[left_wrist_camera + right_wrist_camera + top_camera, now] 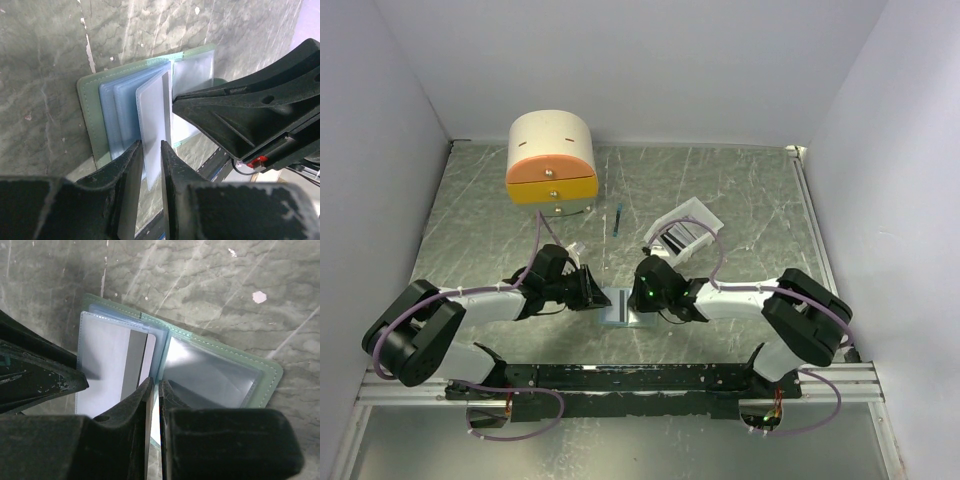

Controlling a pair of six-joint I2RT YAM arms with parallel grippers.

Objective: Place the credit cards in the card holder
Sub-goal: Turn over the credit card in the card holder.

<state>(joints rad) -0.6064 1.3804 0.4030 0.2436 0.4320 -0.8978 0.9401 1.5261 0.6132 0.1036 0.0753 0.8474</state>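
The pale green card holder [617,305] lies open on the table between both grippers, its clear sleeves fanned out [120,115]. A card [131,365], showing a pale back with a grey stripe, sits in a raised sleeve page on the left half. My left gripper [151,145] is closed to a narrow gap with that page's outer edge between its jaws. My right gripper [156,384] is nearly closed at the card's inner edge by the spine; its tip also shows in the left wrist view [175,102]. No black or gold face shows.
A cream-and-orange drawer box [552,165] stands at the back left. A white tray [685,228] lies at the back, right of centre, with a thin blue stick [618,220] between the two. White walls enclose the table on three sides.
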